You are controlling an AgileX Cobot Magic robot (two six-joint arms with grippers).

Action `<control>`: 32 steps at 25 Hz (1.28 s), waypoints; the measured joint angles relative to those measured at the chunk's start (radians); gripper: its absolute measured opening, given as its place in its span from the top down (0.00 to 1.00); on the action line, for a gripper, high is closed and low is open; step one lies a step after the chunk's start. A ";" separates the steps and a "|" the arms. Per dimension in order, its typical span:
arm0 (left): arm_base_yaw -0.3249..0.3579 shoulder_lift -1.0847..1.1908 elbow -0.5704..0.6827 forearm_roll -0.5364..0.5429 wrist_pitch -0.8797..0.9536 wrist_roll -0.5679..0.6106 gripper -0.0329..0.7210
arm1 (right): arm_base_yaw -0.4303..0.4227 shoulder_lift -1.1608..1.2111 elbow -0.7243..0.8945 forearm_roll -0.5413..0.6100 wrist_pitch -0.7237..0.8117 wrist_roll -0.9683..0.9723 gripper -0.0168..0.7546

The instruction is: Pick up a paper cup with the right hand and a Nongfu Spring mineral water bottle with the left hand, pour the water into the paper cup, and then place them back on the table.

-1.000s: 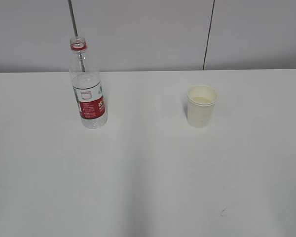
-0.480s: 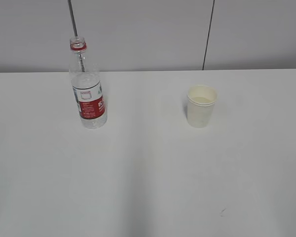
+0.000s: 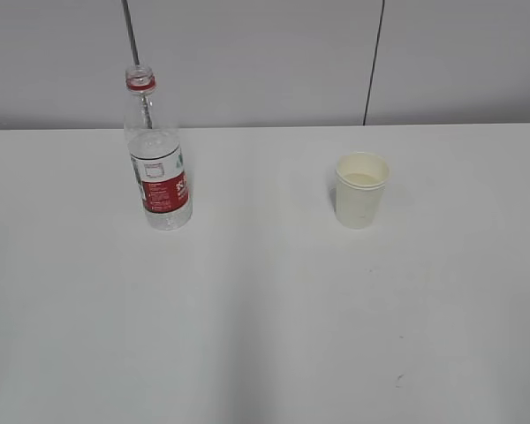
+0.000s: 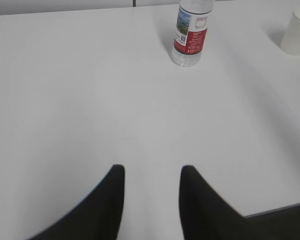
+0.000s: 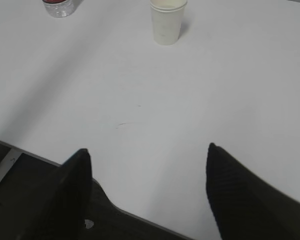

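tabletop (image 3: 265, 336): plain white and flat, it fills most of the exterior view and runs back to a grey panelled wall (image 3: 265, 53); a small dark mark (image 3: 397, 380) sits near its front right.
left tool (image 4: 151, 172): two dark fingers spread with a gap between them, holding nothing, over the near part of the tabletop and well apart from the bottle.
right tool (image 5: 147, 165): fingers set wide apart, empty, hanging at the near edge of the tabletop with the cup far ahead of it.
bottle (image 3: 156, 155): clear plastic, upright, standing on the tabletop toward the back left; red-and-white label around the middle, red ring at the neck, no cap visible on the mouth. In the left wrist view it stands at the far edge of the frame, its top cut off.
cup (image 3: 361, 189): cream-white paper, upright, rolled rim up, standing toward the back right, well apart from the bottle. Its inside shows a pale level near the top; I cannot tell whether that is liquid.
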 joint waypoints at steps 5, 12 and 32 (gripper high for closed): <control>0.011 0.000 0.000 0.000 0.000 0.000 0.64 | 0.000 0.000 0.000 -0.003 0.000 0.000 0.29; 0.214 0.000 0.000 0.000 0.000 0.000 0.64 | -0.047 0.000 0.001 -0.041 0.002 -0.002 0.29; 0.345 0.000 0.000 0.000 0.000 0.000 0.64 | -0.204 0.000 0.001 -0.047 0.002 -0.002 0.29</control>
